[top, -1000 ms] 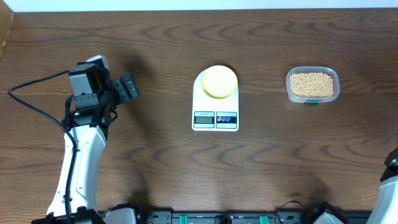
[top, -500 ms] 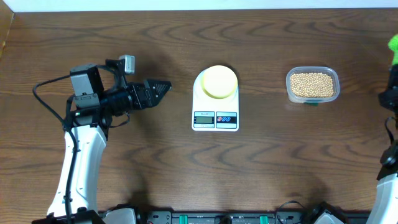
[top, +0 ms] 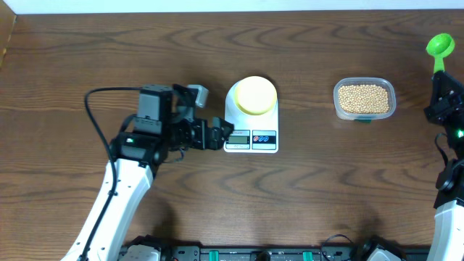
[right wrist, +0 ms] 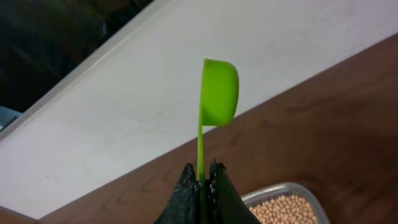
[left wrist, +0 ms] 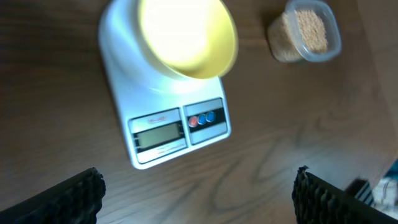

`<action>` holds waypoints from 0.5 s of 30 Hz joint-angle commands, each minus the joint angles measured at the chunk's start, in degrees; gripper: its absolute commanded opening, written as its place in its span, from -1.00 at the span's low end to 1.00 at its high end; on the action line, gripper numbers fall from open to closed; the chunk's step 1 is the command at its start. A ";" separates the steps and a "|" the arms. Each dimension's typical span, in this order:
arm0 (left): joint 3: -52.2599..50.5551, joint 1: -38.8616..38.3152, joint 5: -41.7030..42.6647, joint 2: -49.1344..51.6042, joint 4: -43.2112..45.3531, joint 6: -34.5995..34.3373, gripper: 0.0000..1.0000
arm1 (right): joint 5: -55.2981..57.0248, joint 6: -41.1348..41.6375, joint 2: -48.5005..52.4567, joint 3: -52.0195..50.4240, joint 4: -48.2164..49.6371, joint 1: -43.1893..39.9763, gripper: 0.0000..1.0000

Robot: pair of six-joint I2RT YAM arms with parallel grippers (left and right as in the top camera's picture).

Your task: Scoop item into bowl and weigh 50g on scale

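Beans (top: 365,98) heaped in a clear tub (top: 336,101) right of centre, nearer the bench's (top: 326,196) far edge than its near one. Leftmost, the left end effector (top: 220,135): jaws spread wide, nothing between them, pointing right at the scale's (top: 251,125) near-left corner; contact there unclear. Scale at mid-bench, long axis running far to near, display and buttons toward the near edge. Yellow bowl (top: 255,95) seated on the far end of the platform. Bare wood between scale and tub, and a broad open stretch along the near side. Far right, close to the edge of the overhead view, a green scoop (top: 439,48): handle pinched in the closed right end effector (right wrist: 200,174), long axis far to near, cup toward the far edge, well apart from the tub.
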 commanded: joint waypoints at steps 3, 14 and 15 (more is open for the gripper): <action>0.39 -4.04 -2.40 -0.33 0.92 1.42 0.81 | -0.37 -2.60 0.02 0.87 -4.00 0.48 -0.97; 0.33 -13.84 -14.73 4.31 -0.57 1.33 -0.12 | -0.35 -5.66 0.02 0.87 -10.08 0.59 -0.97; 0.33 -14.75 -16.31 4.92 -0.33 1.33 -0.30 | -0.35 -6.08 0.02 0.87 -10.58 0.59 -0.97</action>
